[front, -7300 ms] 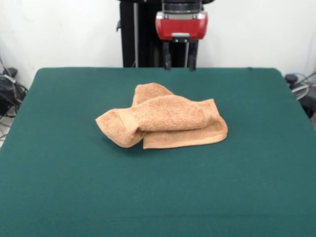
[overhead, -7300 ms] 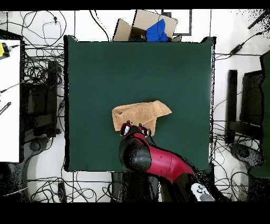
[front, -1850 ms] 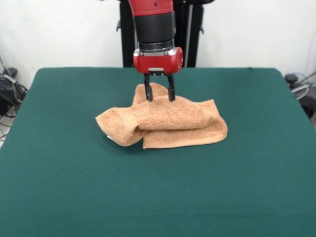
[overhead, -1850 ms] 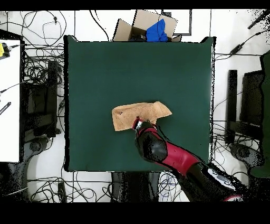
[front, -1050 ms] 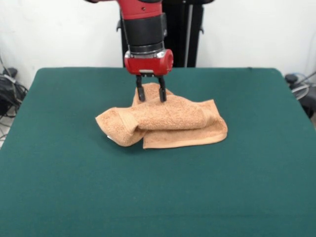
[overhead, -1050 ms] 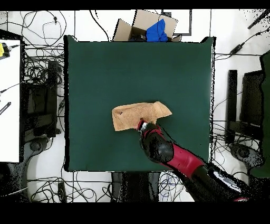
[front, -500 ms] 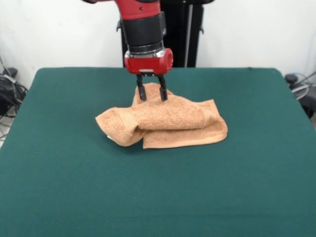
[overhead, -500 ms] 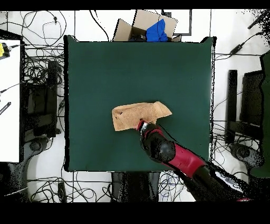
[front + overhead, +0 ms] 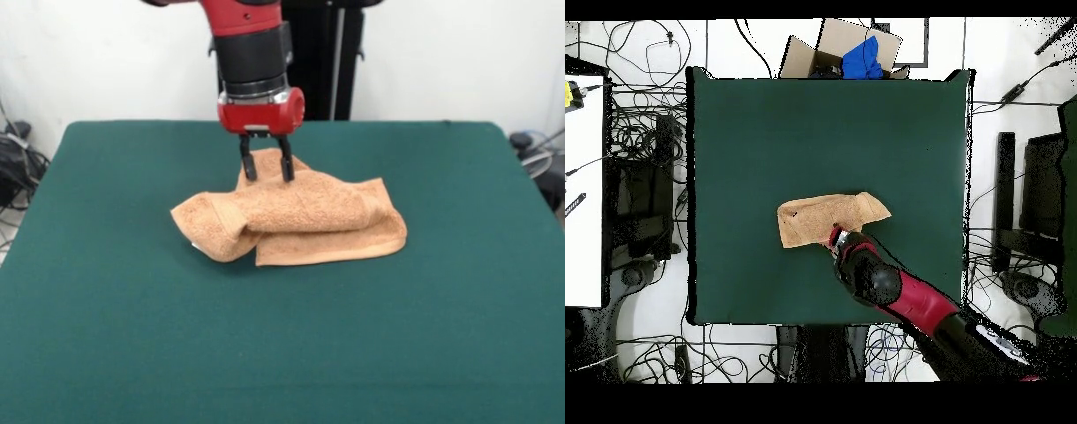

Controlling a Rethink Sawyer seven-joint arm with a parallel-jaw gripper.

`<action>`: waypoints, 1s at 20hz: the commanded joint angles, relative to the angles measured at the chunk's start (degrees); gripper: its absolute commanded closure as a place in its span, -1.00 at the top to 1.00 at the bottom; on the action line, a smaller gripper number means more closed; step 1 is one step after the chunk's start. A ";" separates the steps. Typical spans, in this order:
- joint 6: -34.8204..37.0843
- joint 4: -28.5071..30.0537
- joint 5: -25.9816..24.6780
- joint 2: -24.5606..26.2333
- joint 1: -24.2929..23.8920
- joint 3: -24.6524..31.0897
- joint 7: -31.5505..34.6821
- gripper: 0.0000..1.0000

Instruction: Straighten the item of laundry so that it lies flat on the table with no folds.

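The item of laundry (image 9: 296,216) is a light-orange towel, folded over itself in a crumpled heap at the middle of the green table (image 9: 282,344). From above the towel (image 9: 827,217) shows as a rough oblong. My gripper (image 9: 263,173) hangs open over the towel's far fold, its two dark fingers (image 9: 249,168) straddling the raised hump there, tips at or just above the cloth. Seen from overhead, the gripper (image 9: 839,240) is at the towel's lower edge, mostly hidden under the red arm.
A cardboard box with a blue cloth (image 9: 855,55) sits beyond the table's top edge in the overhead view. Cables (image 9: 645,130) and equipment lie on the floor around the table.
Over the last seconds the arm came down from its drawn-back pose to the towel's far fold. In the last half second it shifted slightly to the picture's left in the front view; the towel has not moved.
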 commanded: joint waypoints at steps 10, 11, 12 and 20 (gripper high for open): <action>12.21 -8.61 -0.93 -0.29 -1.48 5.14 4.00 1.00; 12.18 -8.58 -1.13 -0.27 -1.56 5.18 4.04 1.00; 12.16 -8.62 -1.28 -0.19 -1.61 5.23 4.08 1.00; 9.70 -9.83 -3.41 2.61 -1.80 4.52 3.88 1.00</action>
